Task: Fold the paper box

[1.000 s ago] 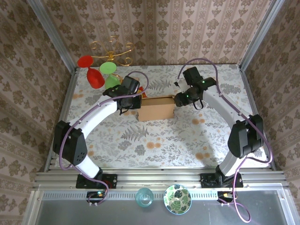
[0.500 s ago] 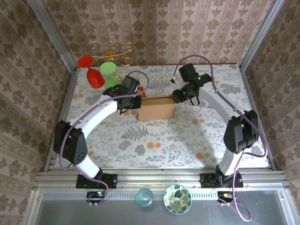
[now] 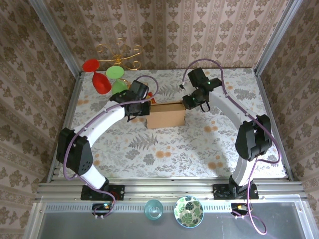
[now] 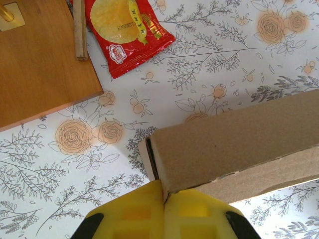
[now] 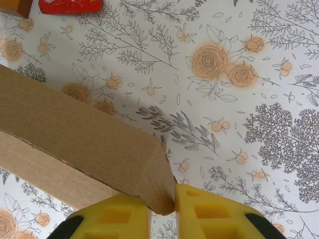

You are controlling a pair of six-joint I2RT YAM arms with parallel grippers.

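Note:
The paper box [image 3: 167, 115] is a brown cardboard mailer lying mid-table between my two arms. My left gripper [image 3: 144, 110] is at its left end. In the left wrist view the yellow fingers [image 4: 124, 214] are pressed together, with a thin cardboard edge of the box [image 4: 234, 144] caught in the seam of the left gripper [image 4: 163, 196]. My right gripper [image 3: 187, 103] is at the box's right end. In the right wrist view a corner of the box [image 5: 75, 134] fills the narrow gap of the right gripper [image 5: 163, 201], touching both yellow pads.
A wooden stand with red and green glasses [image 3: 107, 79] stands at the back left, its board [image 4: 40, 59] close to the box. A red snack packet [image 4: 127, 30] lies beside it. A teal cup [image 3: 153, 209] and a patterned bowl [image 3: 188, 211] sit below the table's front rail.
My right gripper has moved left onto the box's right corner and its jaws have narrowed onto it. The left arm and the box have stayed put.

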